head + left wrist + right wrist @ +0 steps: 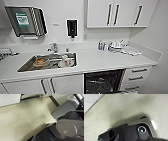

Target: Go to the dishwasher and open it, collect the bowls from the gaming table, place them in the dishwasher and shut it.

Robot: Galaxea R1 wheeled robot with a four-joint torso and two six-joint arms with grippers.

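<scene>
We see the dishwasher at the lower centre-right of the head view, under the white countertop, its dark inside with wire racks exposed. A steel sink holding dishes sits at the left, white cupboards at upper right. We cannot tell either pincer's state

Dishwasher interior cut off by head view's lower edge; small countertop items at far right too blurred to identify.
</scene>
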